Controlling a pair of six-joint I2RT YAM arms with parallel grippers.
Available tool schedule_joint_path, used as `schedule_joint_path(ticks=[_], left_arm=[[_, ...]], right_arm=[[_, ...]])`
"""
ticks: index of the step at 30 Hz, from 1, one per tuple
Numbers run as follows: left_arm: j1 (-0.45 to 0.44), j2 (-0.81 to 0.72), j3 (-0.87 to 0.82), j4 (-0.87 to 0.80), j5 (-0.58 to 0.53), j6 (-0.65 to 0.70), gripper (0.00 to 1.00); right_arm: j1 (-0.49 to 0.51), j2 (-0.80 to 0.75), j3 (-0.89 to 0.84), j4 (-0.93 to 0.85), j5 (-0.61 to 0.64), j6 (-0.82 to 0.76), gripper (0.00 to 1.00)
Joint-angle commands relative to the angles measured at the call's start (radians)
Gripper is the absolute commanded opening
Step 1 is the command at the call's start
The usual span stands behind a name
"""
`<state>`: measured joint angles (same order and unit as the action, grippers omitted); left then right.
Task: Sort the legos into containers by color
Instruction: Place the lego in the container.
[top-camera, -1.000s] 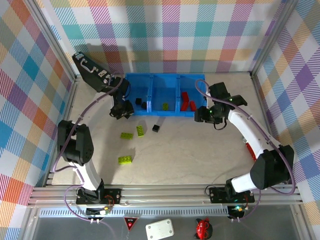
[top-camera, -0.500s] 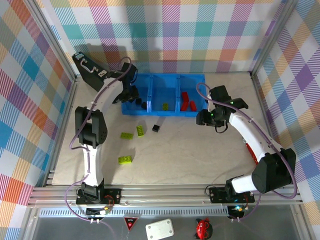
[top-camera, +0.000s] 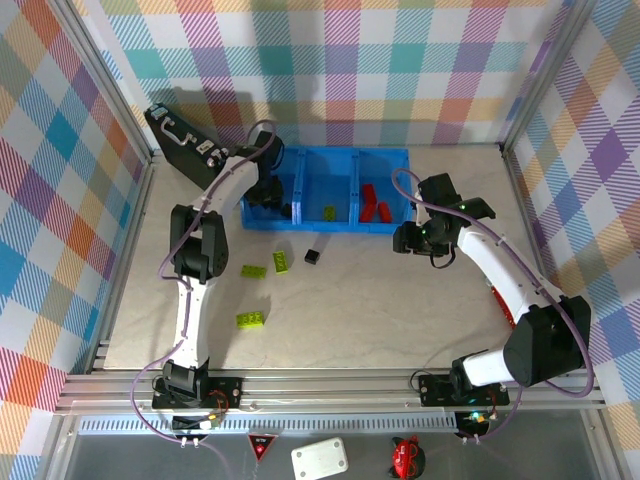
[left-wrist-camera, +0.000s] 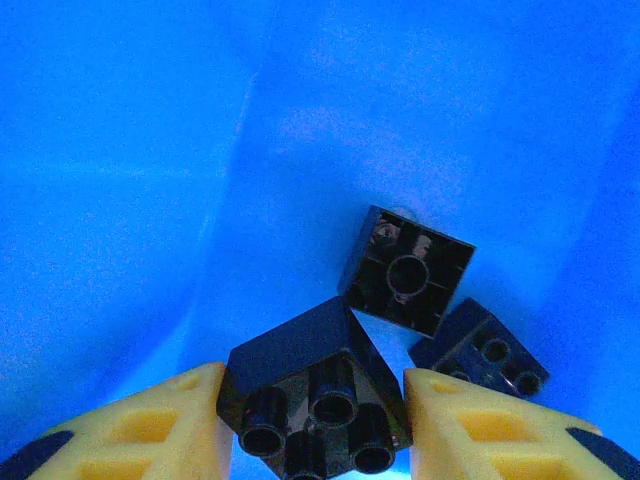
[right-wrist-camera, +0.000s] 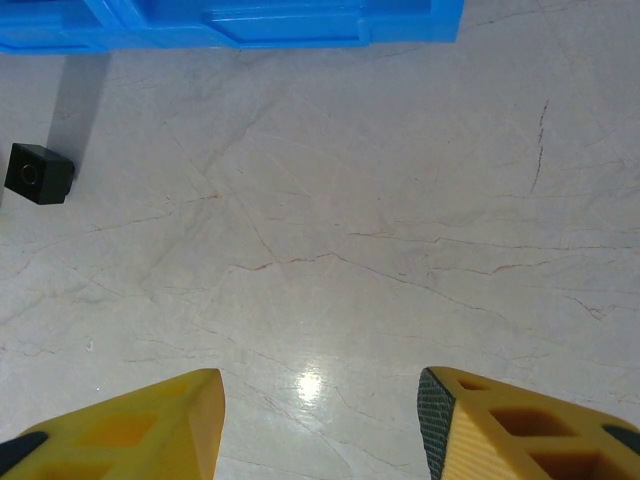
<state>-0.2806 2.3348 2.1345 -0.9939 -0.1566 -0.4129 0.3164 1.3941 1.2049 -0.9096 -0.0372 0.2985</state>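
Grip check: left tool (left-wrist-camera: 313, 425) clamped on a black brick (left-wrist-camera: 300, 355), right tool (right-wrist-camera: 320, 400) gaping

Up top, the left arm stretches right out to the blue tray (top-camera: 380, 153), tool down inside the left compartment (left-wrist-camera: 150, 150); on the wrist camera the yellow fingers (left-wrist-camera: 170, 425) squeeze the black brick from both sides, studs facing the lens. Below it, two more black bricks lie on the blue floor; one (left-wrist-camera: 408, 270) shows its hollow underside, the other (left-wrist-camera: 480, 352) sits just beside it, studs up. Middle compartment holds a single lime brick (top-camera: 330, 212); right compartment holds the red bricks (top-camera: 375, 203).

Over to the right tool: fingers well apart, nothing between them, hanging over bare table (right-wrist-camera: 400, 200) just in front of the tray's right end. A loose black brick (top-camera: 312, 256) sits on the table near the tray's front wall; two lime bricks (top-camera: 282, 261) (top-camera: 253, 271) lie close together left of it; a third lime brick (top-camera: 251, 319) lies nearer the arm bases. A black case (top-camera: 180, 140) sits in the far left corner.
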Motion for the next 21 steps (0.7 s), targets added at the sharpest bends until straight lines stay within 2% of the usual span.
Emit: schedule_joint_path(ticks=[1, 13, 21], left_arm=[[0.008, 0.016, 0.033, -0.023, -0.067, 0.016, 0.44], [-0.013, 0.035, 0.059, -0.039, -0.048, 0.008, 0.53], [-0.031, -0.012, 0.024, -0.051, -0.038, -0.004, 0.55]], right_arm=[[0.006, -0.024, -0.014, -0.009, 0.003, -0.002, 0.55], [0.006, -0.029, -0.015, -0.013, 0.01, -0.004, 0.55], [0.006, -0.036, -0.011, -0.011, -0.001, -0.002, 0.55]])
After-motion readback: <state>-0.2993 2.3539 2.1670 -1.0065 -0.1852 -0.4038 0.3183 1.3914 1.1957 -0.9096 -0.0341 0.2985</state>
